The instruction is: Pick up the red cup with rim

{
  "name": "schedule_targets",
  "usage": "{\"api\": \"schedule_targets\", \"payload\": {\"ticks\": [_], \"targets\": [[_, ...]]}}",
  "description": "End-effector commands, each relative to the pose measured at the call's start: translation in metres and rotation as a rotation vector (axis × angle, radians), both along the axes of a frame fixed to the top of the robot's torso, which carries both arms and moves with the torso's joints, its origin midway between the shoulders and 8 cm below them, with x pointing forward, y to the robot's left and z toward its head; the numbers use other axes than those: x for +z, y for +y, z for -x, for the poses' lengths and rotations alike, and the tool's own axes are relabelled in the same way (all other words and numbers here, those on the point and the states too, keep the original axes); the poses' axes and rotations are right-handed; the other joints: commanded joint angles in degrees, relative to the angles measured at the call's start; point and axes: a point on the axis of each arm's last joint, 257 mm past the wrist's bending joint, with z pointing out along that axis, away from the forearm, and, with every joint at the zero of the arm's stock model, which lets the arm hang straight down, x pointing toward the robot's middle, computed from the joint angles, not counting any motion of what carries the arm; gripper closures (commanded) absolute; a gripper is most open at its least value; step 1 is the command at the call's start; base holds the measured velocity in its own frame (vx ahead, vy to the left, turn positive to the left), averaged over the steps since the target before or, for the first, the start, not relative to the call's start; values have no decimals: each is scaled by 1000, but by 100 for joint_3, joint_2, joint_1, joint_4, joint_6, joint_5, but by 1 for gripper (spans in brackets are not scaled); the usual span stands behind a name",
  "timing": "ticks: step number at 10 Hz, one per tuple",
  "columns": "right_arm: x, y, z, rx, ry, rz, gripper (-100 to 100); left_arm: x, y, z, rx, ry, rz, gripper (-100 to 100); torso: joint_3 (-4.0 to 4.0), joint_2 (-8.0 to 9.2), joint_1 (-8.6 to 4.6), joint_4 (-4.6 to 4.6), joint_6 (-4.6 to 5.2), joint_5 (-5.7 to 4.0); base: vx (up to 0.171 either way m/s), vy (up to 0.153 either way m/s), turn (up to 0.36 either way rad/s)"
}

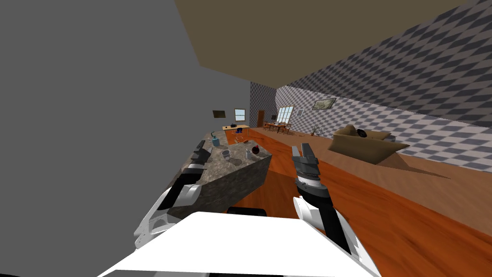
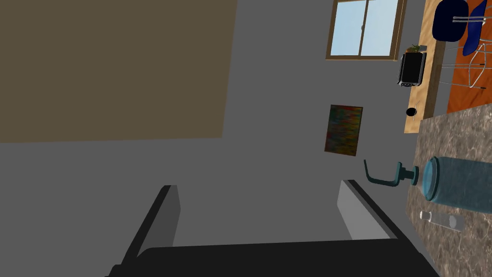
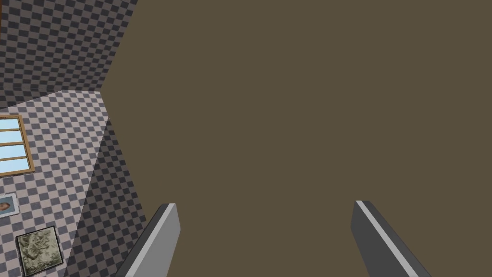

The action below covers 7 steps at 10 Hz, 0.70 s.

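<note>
The red cup (image 1: pixel 255 150) is small and dark red, standing near the far right corner of a mottled stone counter (image 1: pixel 230 180). My left gripper (image 1: pixel 201 148) hovers over the counter's left edge, well short of the cup and to its left. In the left wrist view the left gripper (image 2: pixel 259 211) is open with nothing between its fingers, and a blue pump bottle (image 2: pixel 456 185) stands just beside it. My right gripper (image 1: pixel 304 148) is raised to the right of the counter, over the floor. The right wrist view shows the right gripper (image 3: pixel 264 231) open and empty.
On the counter also stand the blue pump bottle (image 1: pixel 216 141), a grey cup (image 1: pixel 225 154), a pale mug (image 1: pixel 248 154) next to the red cup, and a small clear bottle (image 2: pixel 439 220). A grey wall runs along the left. A tan cardboard box (image 1: pixel 365 144) sits on the orange floor at the right.
</note>
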Motion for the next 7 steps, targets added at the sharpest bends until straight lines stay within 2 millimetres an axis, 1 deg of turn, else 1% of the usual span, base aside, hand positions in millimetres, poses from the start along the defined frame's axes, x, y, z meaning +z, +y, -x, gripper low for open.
{"api": "schedule_targets", "payload": {"ticks": [1,2,4,5,6,7], "targets": [[0,0,0,0,0,0,0,-7,6,-5,10,42,4,-100,0,0,0,0,0,0,-28,37,-44],[0,0,0,0,0,0,0,-3,13,-9,18,47,0,-100,0,0,-1,0,-1,1,-28,40,-76],[0,0,0,0,0,0,0,-12,16,-13,25,85,6,-100,-1,-1,-2,0,-2,0,-16,26,-19],[0,0,0,0,0,0,0,-10,24,-18,34,100,4,-100,-3,-7,-9,-1,-2,-1,-14,21,-66],[0,0,0,0,0,0,0,-16,26,-20,39,126,8,-100,-4,-7,-8,-1,0,-1,-19,29,-61],[0,0,0,0,0,0,0,-11,34,-24,47,132,6,-100,-3,-5,-5,-1,-1,-1,-29,41,-85]]}}
